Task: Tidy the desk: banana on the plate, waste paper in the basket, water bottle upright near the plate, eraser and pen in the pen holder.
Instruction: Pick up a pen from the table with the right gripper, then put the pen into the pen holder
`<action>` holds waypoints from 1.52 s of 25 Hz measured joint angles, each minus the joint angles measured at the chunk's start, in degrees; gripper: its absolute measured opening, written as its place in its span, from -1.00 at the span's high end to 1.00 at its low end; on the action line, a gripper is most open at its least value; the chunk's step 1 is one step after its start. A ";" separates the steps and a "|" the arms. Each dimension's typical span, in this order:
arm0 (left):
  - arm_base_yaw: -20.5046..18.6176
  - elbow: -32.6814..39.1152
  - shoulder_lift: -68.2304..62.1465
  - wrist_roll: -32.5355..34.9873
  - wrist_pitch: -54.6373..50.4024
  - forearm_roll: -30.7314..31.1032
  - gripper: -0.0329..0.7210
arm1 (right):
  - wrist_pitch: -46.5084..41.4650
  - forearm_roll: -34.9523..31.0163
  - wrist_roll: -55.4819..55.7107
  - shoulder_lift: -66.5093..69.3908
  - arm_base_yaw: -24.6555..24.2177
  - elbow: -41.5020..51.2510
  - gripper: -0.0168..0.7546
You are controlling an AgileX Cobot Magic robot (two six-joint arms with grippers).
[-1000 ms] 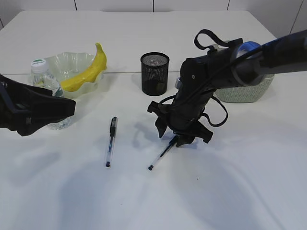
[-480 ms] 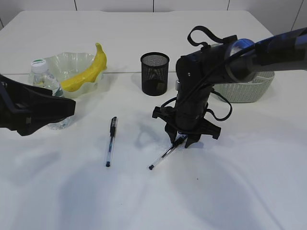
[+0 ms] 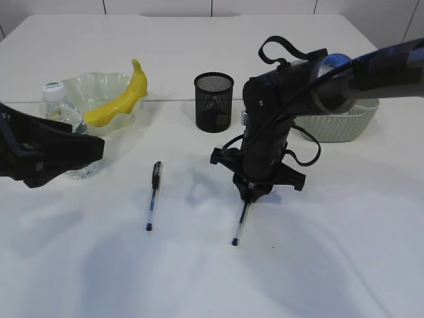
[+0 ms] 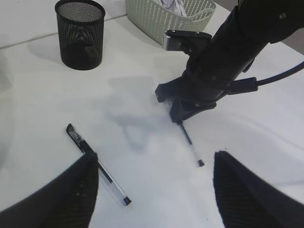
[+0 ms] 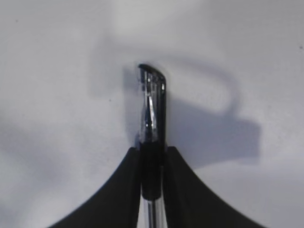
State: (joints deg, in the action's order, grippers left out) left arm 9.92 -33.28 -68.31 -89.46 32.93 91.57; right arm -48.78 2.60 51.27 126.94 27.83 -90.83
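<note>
On the white table (image 3: 344, 252), near its middle, the right end effector (image 3: 250, 192) points down and is clamped on the cap end of a pen (image 3: 240, 225); the right wrist view shows the two fingers (image 5: 118, 190) pressed against the pen's (image 5: 151, 142) dark grip on both sides, cap sticking out past them. The barrel slants from the fingers toward the near edge, with the tip at or just above the tabletop; which, I cannot tell. A second pen (image 3: 152, 196) lies flat to the left, apart from both arms. The mesh holder (image 3: 213, 101) stands upright behind the right arm, something dark in its bottom. The banana (image 3: 119, 103) lies across the clear plate (image 3: 86, 86) at back left, and the bottle (image 3: 66, 126) stands upright just beside the plate, partly hidden by the left arm. The basket (image 3: 338, 122) sits at back right behind the right arm, with crumpled paper (image 4: 173, 5) inside. The left end effector (image 4: 152, 190) hovers over the near left of the table with its fingers spread wide and nothing between them.
</note>
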 joint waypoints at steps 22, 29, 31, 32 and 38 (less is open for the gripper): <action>0.00 0.00 0.00 -0.73 0.00 0.68 -0.52 | -5.26 9.40 -21.96 -3.60 0.00 -0.59 0.86; 0.00 0.00 0.00 -0.87 0.00 0.89 -0.52 | -5.53 13.32 -25.98 -10.33 0.00 -0.59 0.86; 0.00 0.00 0.00 -0.87 0.00 0.89 -0.52 | -5.42 14.08 -27.00 -12.54 0.00 -0.59 0.86; 0.00 0.00 0.00 -0.87 0.00 0.89 -0.52 | -5.15 14.37 -27.55 -13.43 0.00 -0.59 0.86; 0.00 0.00 0.00 -1.11 0.00 0.91 -0.52 | -3.18 16.12 -29.75 -18.64 0.00 -0.59 0.86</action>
State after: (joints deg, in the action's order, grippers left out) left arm 9.92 -33.28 -68.31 -90.57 32.93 92.48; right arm -51.96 18.72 21.52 108.29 27.83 -91.42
